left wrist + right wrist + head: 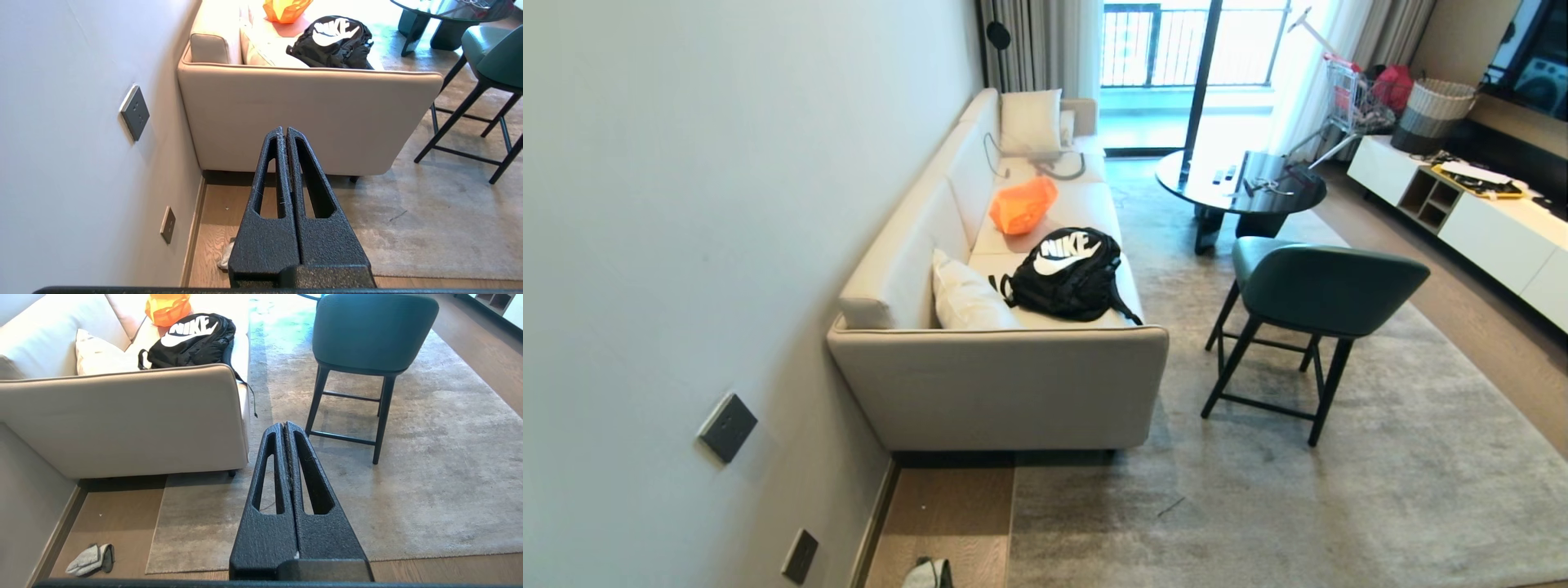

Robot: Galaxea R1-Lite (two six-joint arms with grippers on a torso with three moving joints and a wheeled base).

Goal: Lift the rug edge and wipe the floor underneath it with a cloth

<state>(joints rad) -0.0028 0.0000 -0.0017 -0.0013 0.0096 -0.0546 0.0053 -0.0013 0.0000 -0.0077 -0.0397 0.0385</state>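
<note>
Wood floor (pixel 118 514) runs in a bare strip between the wall and the rug (pixel 408 506), and the cloth (pixel 90 559) lies crumpled on that strip close to the skirting, probably left there so it is ready beside the corner to be lifted. Rug edge (pixel 157 531) lies flat, its square corner just right of the cloth, with the sofa (pixel 122 420) standing over its far end. Both arms hang parked and level, well above the floor. Left hand (pixel 284 132) is closed and empty, the cloth peeking out below it. Right hand (pixel 284 426) is closed and empty too, the rug spread beneath and ahead of it. Nothing is lifted or wiped yet.
</note>
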